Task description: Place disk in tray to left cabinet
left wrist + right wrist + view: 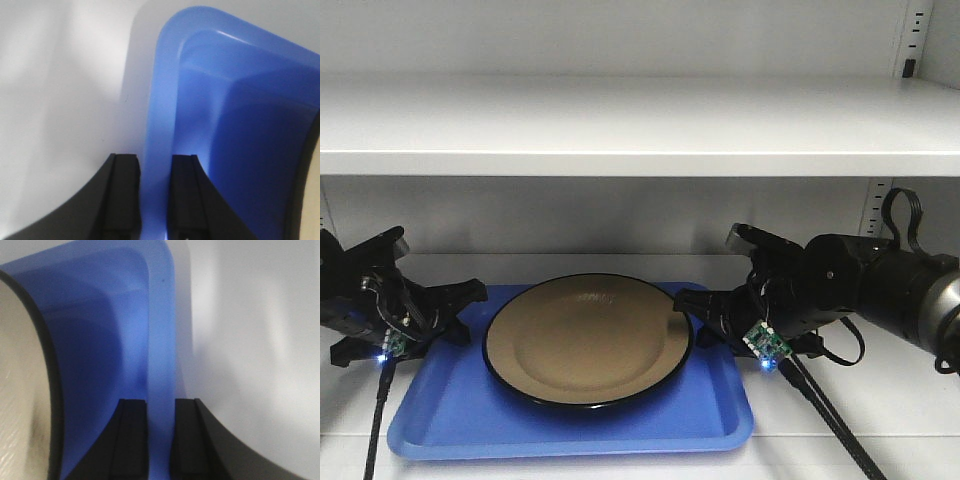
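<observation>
The blue tray [570, 425] lies on the lower shelf of the left cabinet [880, 410], carrying the tan, black-rimmed disk [588, 340] at its centre. At the tray's left rim, my left gripper [465, 312] is shut on the edge. In the left wrist view its fingers [154, 156] pinch the blue rim [165, 100], with white shelf on the outer side. On the opposite rim my right gripper [692, 318] is likewise shut. The right wrist view shows it [161, 401] clamped on the rim [160, 315], the disk [15, 390] curving just inside.
Another wide shelf [620, 130] runs overhead, close above both arms. Slotted upright rails [918, 30] stand at the back right. Cables [835, 420] trail from the right arm over the shelf front. The cabinet's back wall [620, 215] is just behind the tray.
</observation>
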